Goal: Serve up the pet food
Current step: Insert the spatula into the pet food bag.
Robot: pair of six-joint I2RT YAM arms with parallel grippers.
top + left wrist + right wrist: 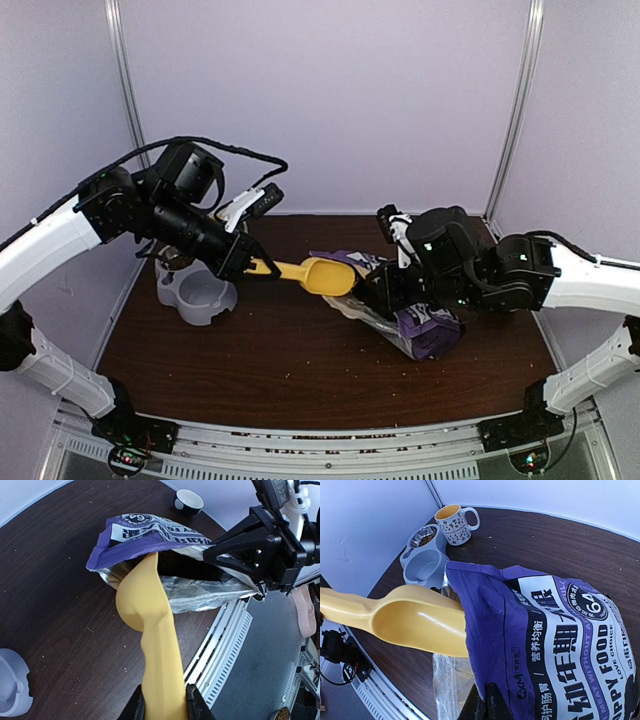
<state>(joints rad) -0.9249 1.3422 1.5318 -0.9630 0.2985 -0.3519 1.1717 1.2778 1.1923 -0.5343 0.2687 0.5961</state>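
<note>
The purple-and-white pet food bag (420,325) lies on the brown table, its open mouth facing left. It also shows in the left wrist view (150,535) and the right wrist view (555,645). My left gripper (245,262) is shut on the handle of a yellow scoop (320,275), whose bowl tip is inside the bag mouth (147,595) (415,620). My right gripper (385,290) is shut on the bag's upper lip (487,702) and holds the mouth open. No kibble shows inside the bag or in the scoop.
A grey double pet bowl (197,290) stands at the table's left; its far cup holds brown kibble (426,539). A patterned mug (454,524) stands behind it. A small dark cup (188,502) sits at the far right. Crumbs dot the table.
</note>
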